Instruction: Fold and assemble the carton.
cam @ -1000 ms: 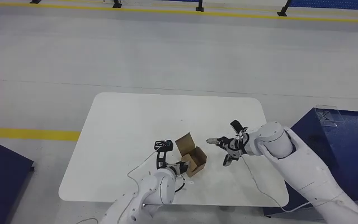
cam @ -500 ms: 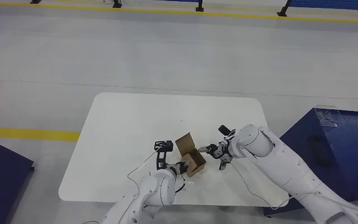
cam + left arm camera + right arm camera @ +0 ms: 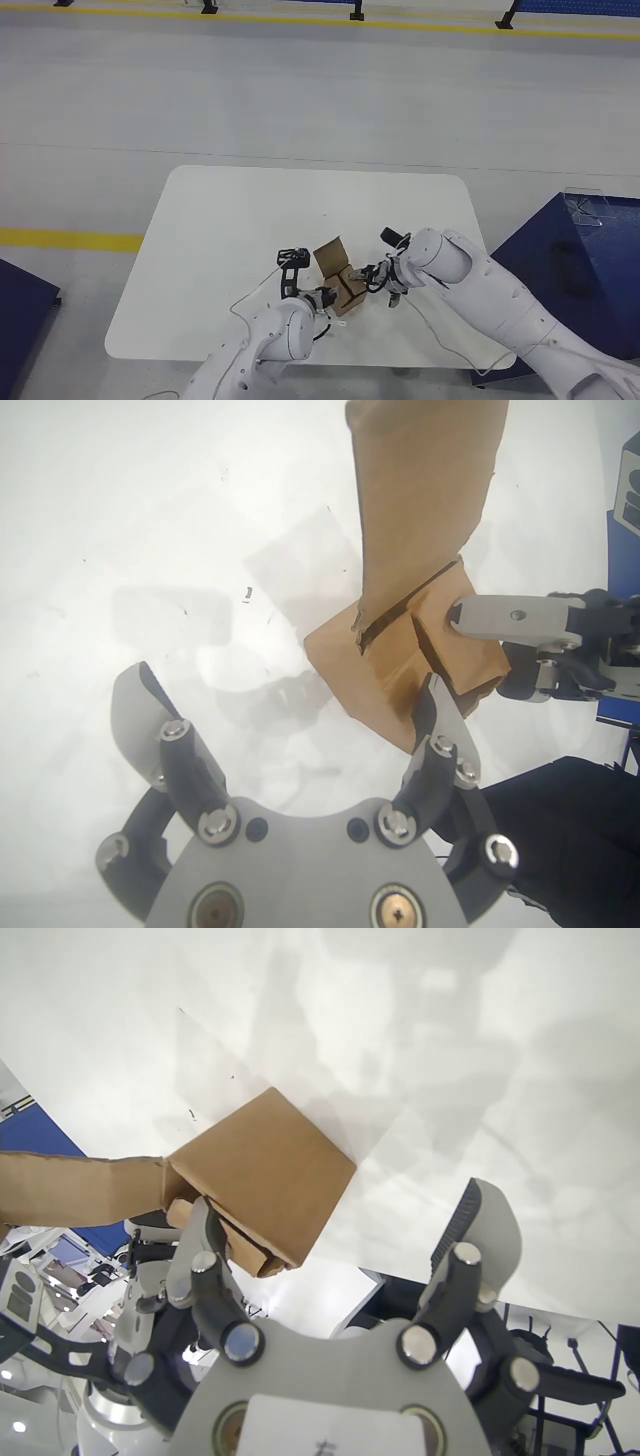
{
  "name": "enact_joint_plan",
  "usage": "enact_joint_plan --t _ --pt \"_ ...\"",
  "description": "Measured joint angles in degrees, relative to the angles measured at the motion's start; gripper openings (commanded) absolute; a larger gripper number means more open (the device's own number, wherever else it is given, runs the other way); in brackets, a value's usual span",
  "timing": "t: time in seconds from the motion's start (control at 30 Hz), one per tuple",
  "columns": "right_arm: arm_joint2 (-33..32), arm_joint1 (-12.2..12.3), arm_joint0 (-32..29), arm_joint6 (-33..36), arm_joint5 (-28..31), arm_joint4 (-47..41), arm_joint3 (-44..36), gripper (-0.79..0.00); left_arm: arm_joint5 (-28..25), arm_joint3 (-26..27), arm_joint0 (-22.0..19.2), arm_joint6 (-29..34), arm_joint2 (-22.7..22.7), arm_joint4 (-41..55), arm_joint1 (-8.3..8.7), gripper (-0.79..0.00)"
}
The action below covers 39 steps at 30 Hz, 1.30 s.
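A white table (image 3: 220, 220) stands on a grey floor (image 3: 300, 90), with a yellow line (image 3: 70, 240) off its left edge, a blue box (image 3: 590, 250) by its right edge and a second box (image 3: 20, 300) past its near-left corner.

Carton (image 3: 345, 282) sits on the surface (image 3: 200, 250), about mid-width and close to the robot-side edge. Its raised flap (image 3: 330, 254) is on the side away from the robot. Left end effector (image 3: 322, 297) is just beside the carton on its left, robot-side corner. Its fingers are spread: one finger (image 3: 442, 720) is against the carton wall, the other is off to the side over bare surface. Right end effector (image 3: 368, 276) is at the carton's right end, also spread: one finger (image 3: 202, 1233) is on the end flaps, the other is well apart from the carton. A cabinet (image 3: 575, 250) stands off the surface's right side.
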<state>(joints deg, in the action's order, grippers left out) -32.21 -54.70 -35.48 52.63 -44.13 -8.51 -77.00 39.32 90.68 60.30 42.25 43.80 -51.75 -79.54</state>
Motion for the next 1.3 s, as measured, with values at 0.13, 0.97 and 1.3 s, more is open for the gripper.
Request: enact_joint_plan --t 0.13,0.97,1.3 --pt "-0.38 -0.18 0.28 0.30 0.30 0.24 0.31 0.000 1.00 -1.86 -1.14 0.47 -0.71 -0.37 -0.71 0.000" --pt "-12.48 2.47 -3.29 5.90 5.84 -11.18 2.81 0.000 -20.68 1.60 0.81 -4.05 5.31 5.34 0.02 0.000" --pt "-16.99 4.54 -6.10 8.99 7.30 -10.81 1.99 0.000 -40.94 -8.58 -2.85 -4.37 13.31 22.66 0.32 0.000"
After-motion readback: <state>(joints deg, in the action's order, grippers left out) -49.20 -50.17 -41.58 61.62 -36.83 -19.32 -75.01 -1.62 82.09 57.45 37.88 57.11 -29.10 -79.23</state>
